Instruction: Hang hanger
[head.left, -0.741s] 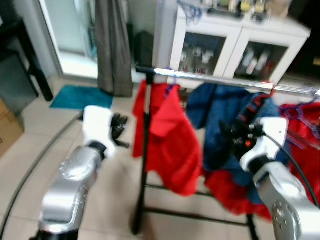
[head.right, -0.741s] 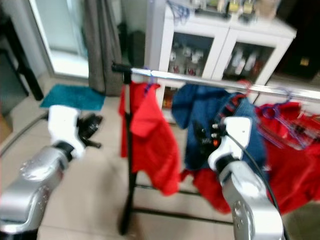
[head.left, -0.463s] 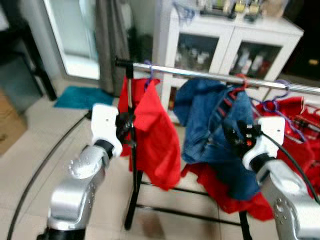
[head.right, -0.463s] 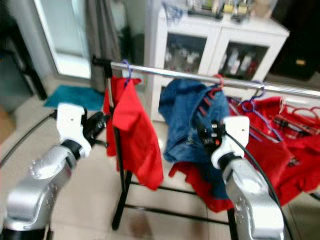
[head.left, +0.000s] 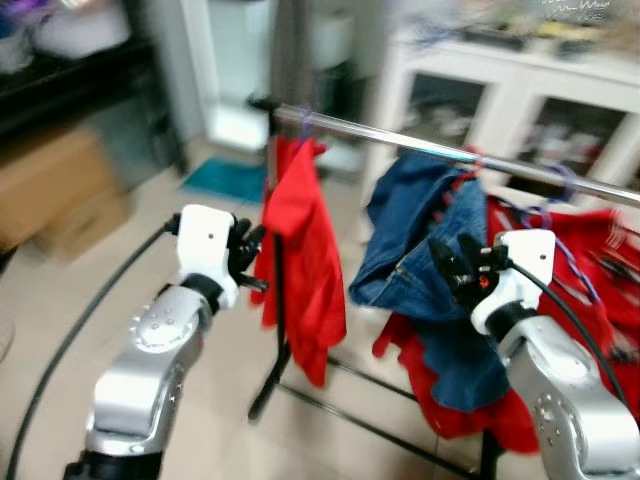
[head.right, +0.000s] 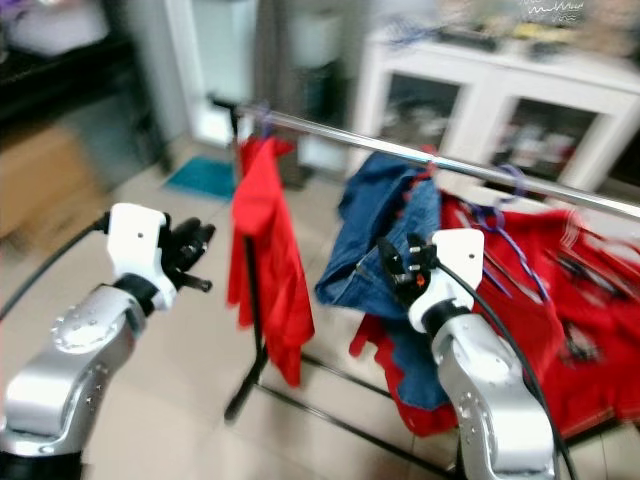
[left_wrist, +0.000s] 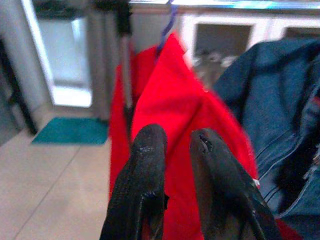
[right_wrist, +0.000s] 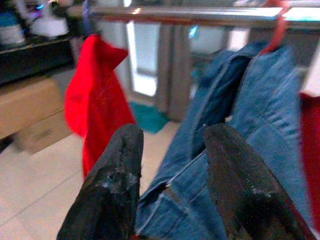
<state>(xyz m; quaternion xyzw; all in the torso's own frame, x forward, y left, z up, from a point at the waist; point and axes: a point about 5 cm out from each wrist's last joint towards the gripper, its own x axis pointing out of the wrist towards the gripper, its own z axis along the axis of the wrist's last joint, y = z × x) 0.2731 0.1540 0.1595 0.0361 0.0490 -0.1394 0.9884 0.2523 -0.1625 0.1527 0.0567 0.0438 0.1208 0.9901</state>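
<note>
rail (head.left: 420, 148) runs left-right above both grippers | right gripper (head.left: 452, 272) nearer, fingers apart at denim garment (head.left: 425, 250) | left gripper (head.left: 243, 256) fingers slightly apart, empty, beside red garment (head.left: 300, 250)

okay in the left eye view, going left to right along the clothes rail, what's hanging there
red garment on a purple hanger → blue denim garment on a red hanger → more red clothes at the right end of the metal rail.

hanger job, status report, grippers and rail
Left gripper open, empty, facing red garment. Right gripper open, empty, at denim garment. Both garments hang on the rail.
</note>
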